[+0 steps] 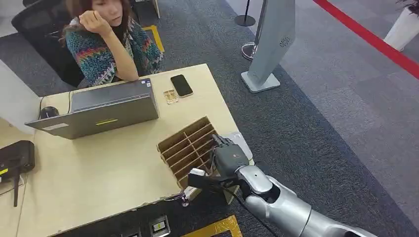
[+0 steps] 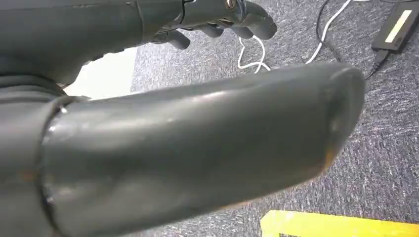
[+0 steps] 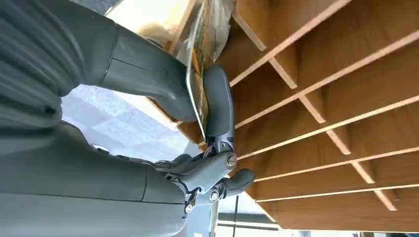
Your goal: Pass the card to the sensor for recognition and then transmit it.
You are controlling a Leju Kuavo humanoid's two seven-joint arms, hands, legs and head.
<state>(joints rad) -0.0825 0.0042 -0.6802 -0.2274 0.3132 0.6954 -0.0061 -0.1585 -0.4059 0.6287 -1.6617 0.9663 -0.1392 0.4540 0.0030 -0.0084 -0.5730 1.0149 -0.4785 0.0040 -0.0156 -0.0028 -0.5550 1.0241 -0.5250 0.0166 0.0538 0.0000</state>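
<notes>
Step in hand looked like the pickup: right hand [image 3: 197, 98] had the card [image 3: 197, 64] pinched edge-on between thumb and a finger, right at the wooden rack [image 1: 185, 148], other fingers curled in. Next move, I'd judge: lift the card clear of the dividers, then carry it to the sensor. Rack slots looked bare apart from that card and something white-wrapped at the end. Left hand [image 2: 217, 19] hung over carpet, fingers loosely curled, holding nothing.

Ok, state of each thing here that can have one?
Card: pinched by the right hand at the wooden rack.
Left hand: holds nothing, fingers curled, over the carpet.
Laptop: open.
Phone: flat on the desk, screen dark.
</notes>
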